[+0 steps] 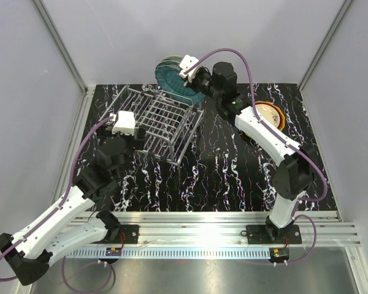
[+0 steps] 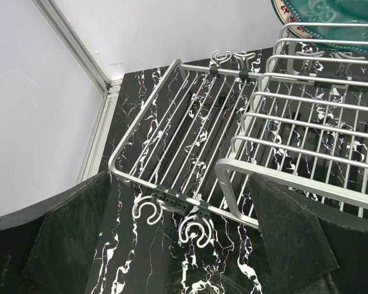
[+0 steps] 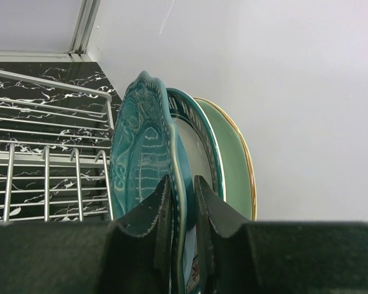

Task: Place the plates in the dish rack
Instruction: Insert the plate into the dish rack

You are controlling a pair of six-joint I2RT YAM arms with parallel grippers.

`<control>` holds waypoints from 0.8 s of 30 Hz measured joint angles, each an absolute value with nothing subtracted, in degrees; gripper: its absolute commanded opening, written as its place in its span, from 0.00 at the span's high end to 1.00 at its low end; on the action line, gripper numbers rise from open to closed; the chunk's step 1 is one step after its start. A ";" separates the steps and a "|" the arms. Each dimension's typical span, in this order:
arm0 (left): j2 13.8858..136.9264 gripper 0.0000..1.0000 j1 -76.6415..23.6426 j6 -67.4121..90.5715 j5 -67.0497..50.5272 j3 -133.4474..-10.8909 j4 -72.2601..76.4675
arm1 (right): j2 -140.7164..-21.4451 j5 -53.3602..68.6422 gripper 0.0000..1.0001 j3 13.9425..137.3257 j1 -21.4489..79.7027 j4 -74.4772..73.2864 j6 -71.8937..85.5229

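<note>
1. Left gripper point(image 2: 181, 245): the pincer is spread wide and empty. It hovers over the near-left corner of the dish rack point(image 1: 165, 119), well above the wire.

2. Table point(image 1: 233, 177), right edge: an orange-rimmed plate point(image 1: 271, 114) lies flat and is not yet loaded.

3. Right gripper point(image 3: 183, 196): the pincer is pinching the scalloped rim of the dark teal plate point(image 3: 138, 165), 1 finger on each face. The plate is at the far end of the rack, close to the table's far edge.

4. Step in hand, as judged: seat the teal plate in a slot.
   - Keep the disc parallel to the 2 plates behind it, the cream-centred plate point(image 3: 196, 153) and the mint green plate point(image 3: 233, 165).
   - Lower it straight between the bars.
   - Release only when the lower rim bears on the wire. The views do not show whether it bears yet.
   - Withdraw upward to avoid dragging the neighbouring plate.

5. Orientation: the teal plate stands on edge, patterned face toward the rack's open bars and back toward the stacked plates. A round plate has no long axis; its disc runs across the slot bars and leans slightly.
</note>
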State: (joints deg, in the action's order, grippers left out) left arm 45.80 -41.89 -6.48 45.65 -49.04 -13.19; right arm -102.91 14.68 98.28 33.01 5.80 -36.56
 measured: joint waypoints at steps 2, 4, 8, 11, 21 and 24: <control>45.80 0.01 -41.89 -6.48 45.63 -49.04 -13.19 | -103.20 14.68 1.00 98.28 33.01 6.17 -36.27; 45.80 0.01 -41.89 -6.48 45.58 -49.04 -13.21 | -103.42 14.68 0.99 98.28 33.01 6.24 -36.05; 45.80 0.01 -41.89 -6.48 45.50 -49.04 -13.21 | -104.07 14.68 0.93 98.28 33.01 7.20 -35.62; 45.80 0.01 -41.89 -6.48 45.45 -49.04 -13.21 | -104.47 14.70 0.87 98.28 33.01 7.75 -35.11; 45.82 0.01 -41.89 -6.48 45.23 -49.04 -13.21 | -105.06 14.66 0.72 98.28 33.01 8.80 -33.78; 45.82 0.01 -41.89 -6.48 45.23 -49.04 -13.21 | -105.12 14.57 0.69 98.28 33.01 9.28 -33.45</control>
State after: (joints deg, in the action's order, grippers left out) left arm 45.82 -41.89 -6.48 45.23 -49.04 -13.21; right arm -105.12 14.57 98.28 33.01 9.28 -33.45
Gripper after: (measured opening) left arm 0.988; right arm 0.285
